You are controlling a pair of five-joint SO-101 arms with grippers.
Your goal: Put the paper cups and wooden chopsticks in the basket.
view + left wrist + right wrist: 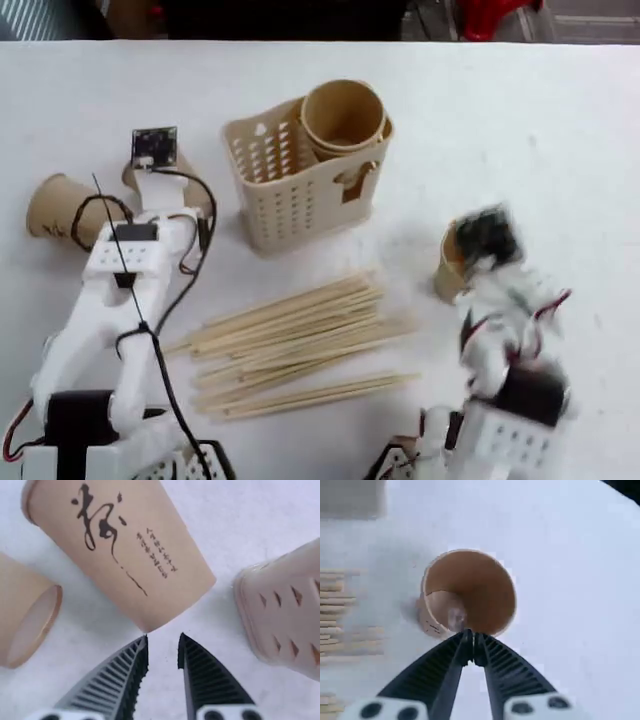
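Right pincer [471, 637] is pressed almost together on the near rim of the right cup [465, 597], pinching the paper wall between its tips. That cup sits at the right of the surface [560, 130], right of the chopsticks [290, 345]. Its mouth faces up and its base points down. Whether it rests on the surface or is lifted I cannot tell.

Left pincer [163, 637] is slightly spread and holds nothing. Its tips sit just beside the near end of the printed cup [120, 550]. This cup lies on its side at the left of the surface, its long axis running from far left to near right, with the lipped mouth at the far-left end. Further left lies the left cup [60, 205], also on its side, its axis left to right with the wider end to the left.

The basket [285, 185] stands far of the chopsticks, just right of the printed cup. Nested cups [343, 118] stand upright in its right part, mouths up.

The chopsticks lie in a loose pile near the middle, long axes left to right, with the right ends tilted slightly far.
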